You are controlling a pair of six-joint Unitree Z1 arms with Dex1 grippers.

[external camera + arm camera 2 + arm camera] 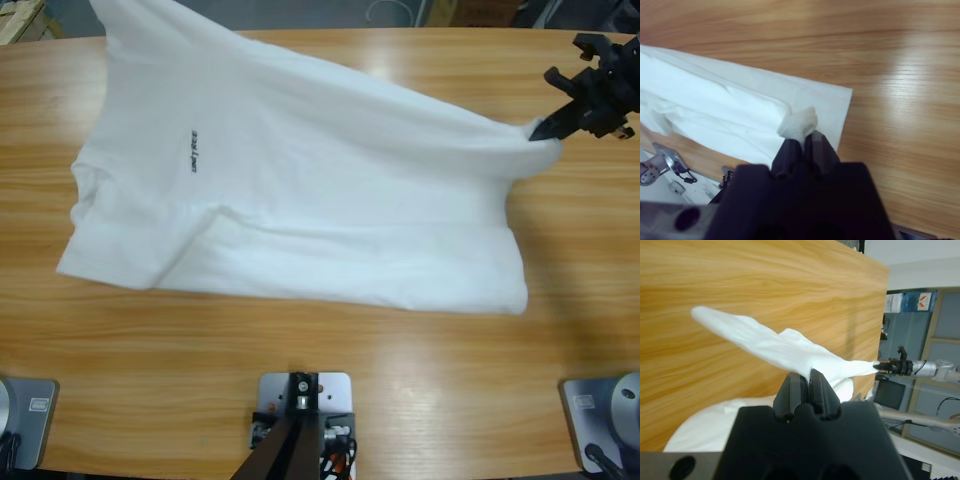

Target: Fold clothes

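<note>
While the white T-shirt (290,190) sprawls across most of the table (330,370), I've got it pinched at two spots, so here's the layout going left to right. Collar end and the little dark chest logo (193,152) sit toward the left of the high view. A stretch of cloth runs up off the top-left edge, and I reckon that's where my left claw (806,374) is, out of that view. In its own wrist view its jaws are clamped on a raised peak of fabric.

The shirt's long axis runs left-right along the table, hem end on the right. There my right claw (548,128) is clenched on a corner, pulling it up off the wood toward the far right edge.

Count: one shirt, two claws, both gripping cloth. My guess is the next fold carries the held far edge frontward over the body, with both claws.
</note>
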